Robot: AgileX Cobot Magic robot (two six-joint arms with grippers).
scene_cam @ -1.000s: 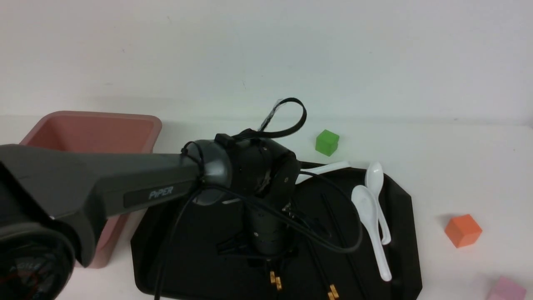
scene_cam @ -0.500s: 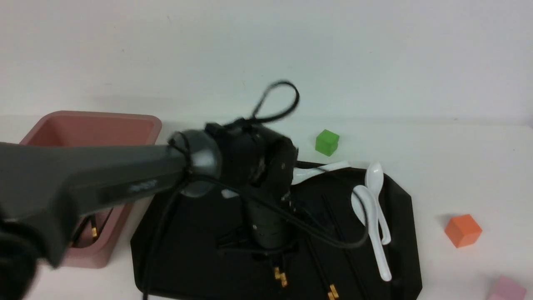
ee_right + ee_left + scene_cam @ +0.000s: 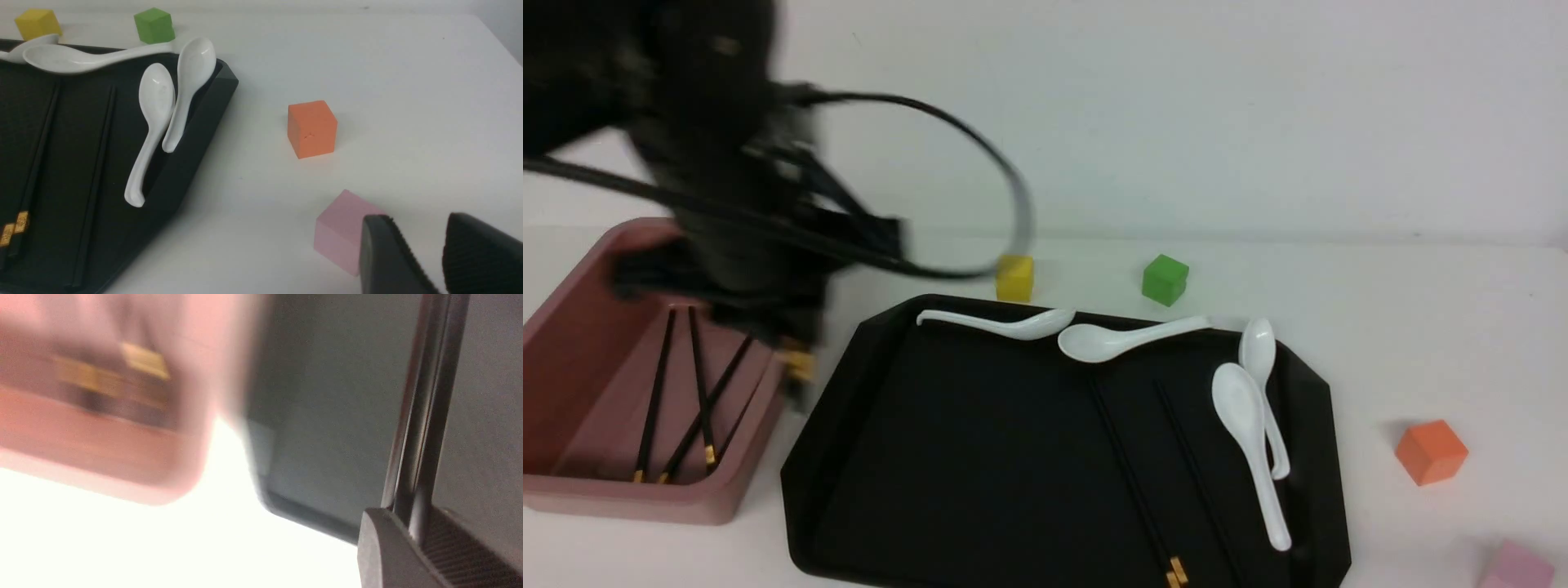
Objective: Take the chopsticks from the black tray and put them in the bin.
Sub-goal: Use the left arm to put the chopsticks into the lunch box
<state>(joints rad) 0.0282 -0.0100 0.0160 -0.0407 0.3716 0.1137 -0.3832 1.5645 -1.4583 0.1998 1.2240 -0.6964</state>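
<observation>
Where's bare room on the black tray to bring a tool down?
The black tray has a bare left half, between its left rim and the three chopsticks lying there. Also free: table between green cube and orange cube. Crowded: far rim and right side, four white spoons.

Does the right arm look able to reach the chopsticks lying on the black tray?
Probably yes. The right hand is open and empty near the pink cube, and the chopsticks lie flat, uncovered, on the black tray. Only the white spoons lie between, so coming from above seems free.
</observation>
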